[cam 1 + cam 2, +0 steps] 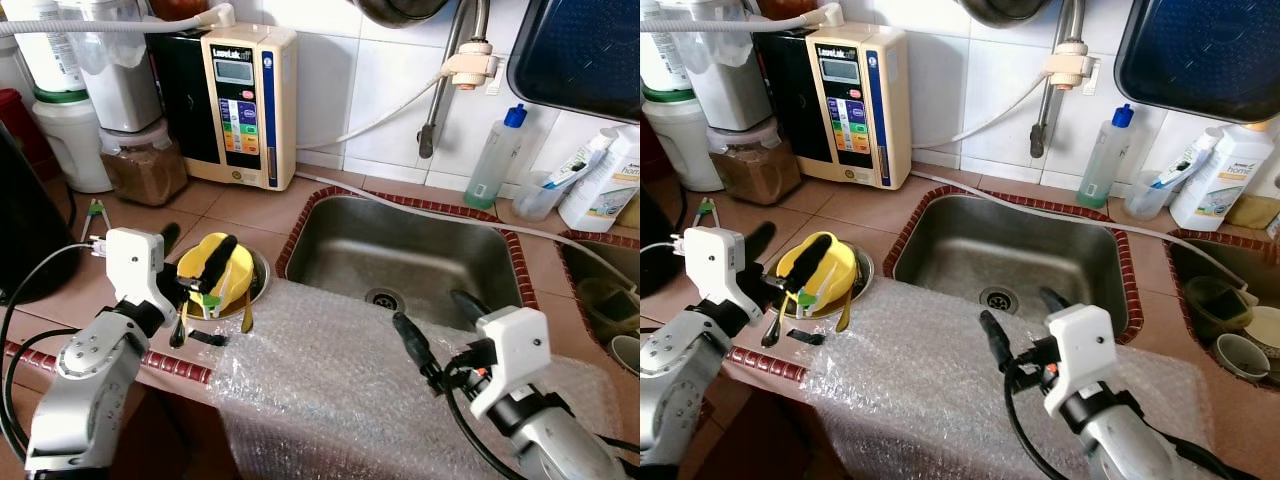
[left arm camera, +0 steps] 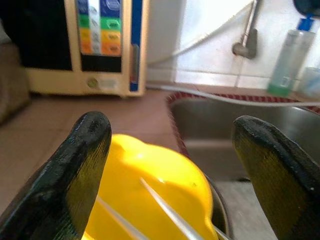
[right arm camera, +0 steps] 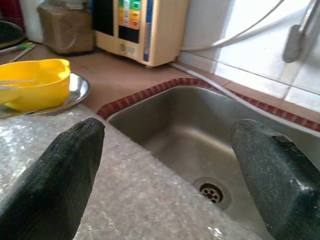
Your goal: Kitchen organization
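A: What's around on the desk (image 1: 240,205)?
B: A steel sink (image 1: 400,255) with bubble wrap (image 1: 330,385) draped over its front edge, a cream water machine (image 1: 240,105) against the tiled wall, and bottles (image 1: 495,160) behind the sink.
A: And the yellow bowl (image 1: 228,262)?
B: It sits on a metal plate (image 1: 862,268) left of the sink, just beside the wrap. The left hand (image 1: 195,262) is spread, its fingers (image 2: 85,160) straddling the bowl.
A: The right hand (image 1: 435,325)?
B: Spread too, above the wrap at the sink's front, well apart from the bowl
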Available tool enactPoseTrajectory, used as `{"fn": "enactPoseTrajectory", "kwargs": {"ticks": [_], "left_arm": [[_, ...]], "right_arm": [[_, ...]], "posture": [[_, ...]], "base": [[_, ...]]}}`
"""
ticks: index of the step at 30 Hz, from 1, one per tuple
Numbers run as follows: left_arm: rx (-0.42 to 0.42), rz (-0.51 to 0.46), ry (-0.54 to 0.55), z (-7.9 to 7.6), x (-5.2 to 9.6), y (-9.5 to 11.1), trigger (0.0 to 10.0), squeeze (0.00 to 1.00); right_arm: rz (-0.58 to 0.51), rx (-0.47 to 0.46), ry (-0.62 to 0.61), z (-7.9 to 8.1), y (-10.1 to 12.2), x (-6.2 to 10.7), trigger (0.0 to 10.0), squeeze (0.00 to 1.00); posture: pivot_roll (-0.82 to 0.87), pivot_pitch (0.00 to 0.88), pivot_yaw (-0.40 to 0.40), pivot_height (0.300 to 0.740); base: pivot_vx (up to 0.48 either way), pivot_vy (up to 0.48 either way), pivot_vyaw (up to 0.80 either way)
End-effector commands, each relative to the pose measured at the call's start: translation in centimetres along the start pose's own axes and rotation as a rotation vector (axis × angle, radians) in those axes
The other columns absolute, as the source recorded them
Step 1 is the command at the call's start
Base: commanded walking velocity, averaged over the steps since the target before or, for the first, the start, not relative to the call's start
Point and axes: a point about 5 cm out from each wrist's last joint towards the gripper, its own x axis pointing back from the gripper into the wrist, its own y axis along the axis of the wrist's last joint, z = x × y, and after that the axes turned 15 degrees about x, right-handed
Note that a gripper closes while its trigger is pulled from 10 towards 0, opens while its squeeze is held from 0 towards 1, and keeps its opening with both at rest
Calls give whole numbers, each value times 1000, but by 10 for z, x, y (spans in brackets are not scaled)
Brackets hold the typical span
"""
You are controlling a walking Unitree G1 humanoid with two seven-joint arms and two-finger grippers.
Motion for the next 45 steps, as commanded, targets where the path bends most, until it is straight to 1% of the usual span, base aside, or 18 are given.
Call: {"fn": "enactPoseTrajectory", "kwargs": {"ticks": [1, 6, 7, 8, 9, 15, 16, 18, 22, 23, 24, 25, 28, 31, 33, 39, 40, 45], "left_arm": [[29, 88, -69, 3, 0, -2, 10000, 0], [26, 153, -104, 15, 0, 3, 10000, 0], [31, 166, -108, 18, 1, 2, 10000, 741], [36, 174, -110, 19, 1, 2, 10000, 741], [44, 184, -109, 22, 3, 2, 10000, 1000], [47, 212, -107, 27, 7, 1, 10000, 1000], [24, 232, -117, 29, 9, 0, 10000, 1000], [21, 238, -118, 30, 10, 1, 10000, 1000], [1, 247, -115, 39, 14, 10, 10000, 1000], [3, 268, -128, 39, 15, 9, 10000, 792], [3, 268, -128, 39, 15, 9, 10000, 792], [-13, 286, -139, 39, 16, 9, 10000, 0], [-43, 318, -163, 39, 20, 4, 10000, 0], [-38, 328, -172, 37, 23, 0, 10000, 0], [-64, 317, -170, 37, 24, 0, 10000, 0], [-29, 339, -207, 35, 33, -1, 10000, 0], [1, 328, -199, 36, 34, 2, 10000, 0], [-15, 285, -179, 35, 28, 6, 10000, 0]], "right_arm": [[8, -9, 54, 4, -2, -2, 10000, 0], [10, -24, 83, 5, -2, -2, 10000, 0], [12, -30, 86, 5, -2, -1, 10000, 0], [13, -33, 87, 5, -2, -1, 10000, 0], [17, -41, 99, 6, -3, 1, 10000, 0], [23, -60, 138, 8, -5, 3, 10000, 0], [22, -59, 137, 7, -5, 3, 10000, 0], [22, -58, 137, 7, -5, 2, 10000, 0], [23, -58, 143, 7, -7, 1, 10000, 0], [23, -57, 143, 7, -7, 1, 10000, 0], [23, -57, 143, 7, -7, 1, 10000, 0], [23, -58, 144, 7, -7, 1, 10000, 0], [25, -52, 137, 6, -8, 0, 10000, 0], [26, -52, 128, 5, -9, 0, 10000, 0], [28, -53, 124, 5, -10, -1, 10000, 0], [27, -63, 122, 4, -11, -1, 10000, 0], [25, -62, 125, 4, -11, -3, 10000, 0], [18, -56, 126, 4, -12, -8, 10000, 0]], "posture": [[120, 0, -36, 740], [110, 0, -32, 740], [109, 0, -32, 740], [107, 0, -32, 740], [105, 0, -30, 740], [108, 0, -34, 740], [108, 0, -34, 740], [112, 0, -37, 740], [119, 0, -41, 740], [120, 0, -41, 740], [120, 0, -41, 740], [123, 0, -41, 740], [124, 0, -39, 740], [126, 0, -37, 740], [128, 0, -39, 740], [144, 0, -48, 740], [151, 0, -52, 740], [156, 0, -52, 740]], "base": [[0, 0, 0], [0, 0, 0], [0, 0, 0], [0, 0, 0], [0, 0, 0], [0, 0, 0], [0, 0, 0], [0, 0, 0], [0, 0, 0], [0, 0, 0], [0, 0, 0], [0, 0, 0], [0, 0, 0], [0, 0, 0], [0, 0, 0], [0, 0, 0], [0, 0, 0], [0, 0, 0]]}}
